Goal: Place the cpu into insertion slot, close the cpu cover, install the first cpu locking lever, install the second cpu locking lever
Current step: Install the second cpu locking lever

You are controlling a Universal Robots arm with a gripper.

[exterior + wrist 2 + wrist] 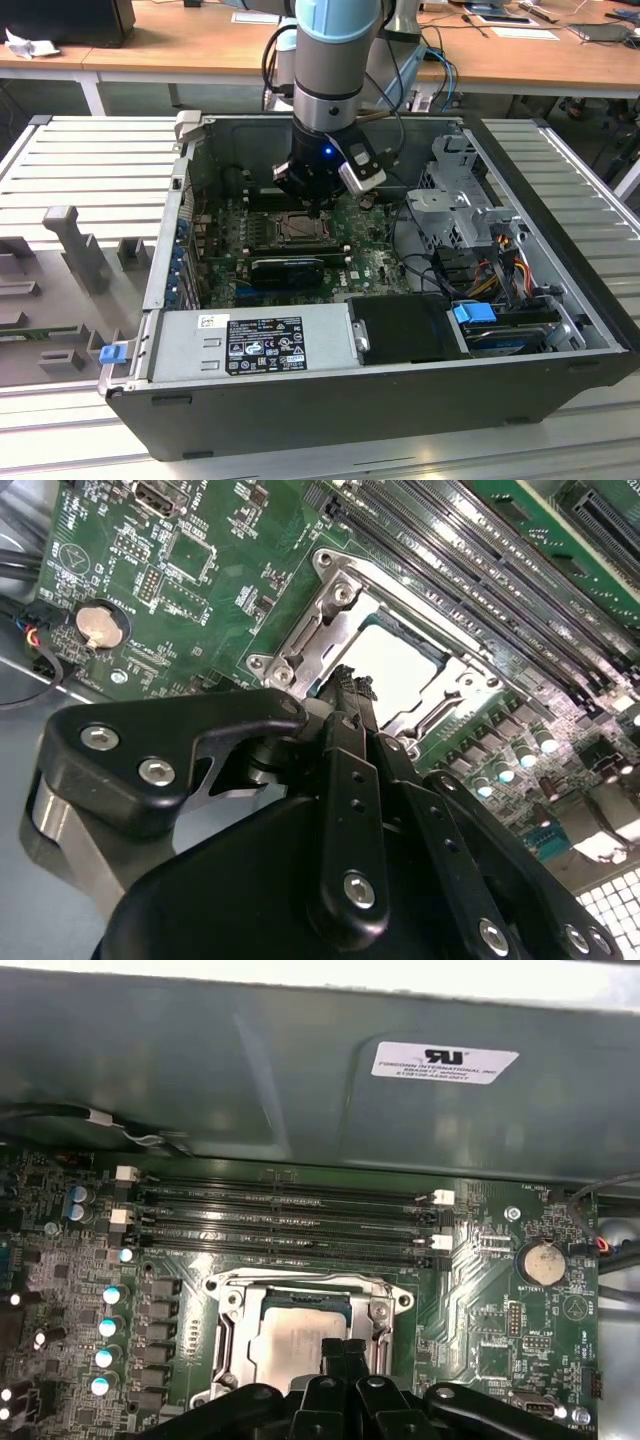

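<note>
The cpu, pale silver-beige, lies in the insertion slot on the green board. Around it the silver cpu cover lies flat, and the chip shows through its square cut-out. My black gripper hangs straight over the socket. Its fingers are shut together with nothing between them, and their tips sit at the cpu's near edge, just above or touching it; I cannot tell which. The fingers hide that edge of the chip and of the cover.
Long black memory slots run beside the socket, and a row of capacitors stands on its other side. A black graphics card, the power supply, a drive cage and loose cables crowd the case.
</note>
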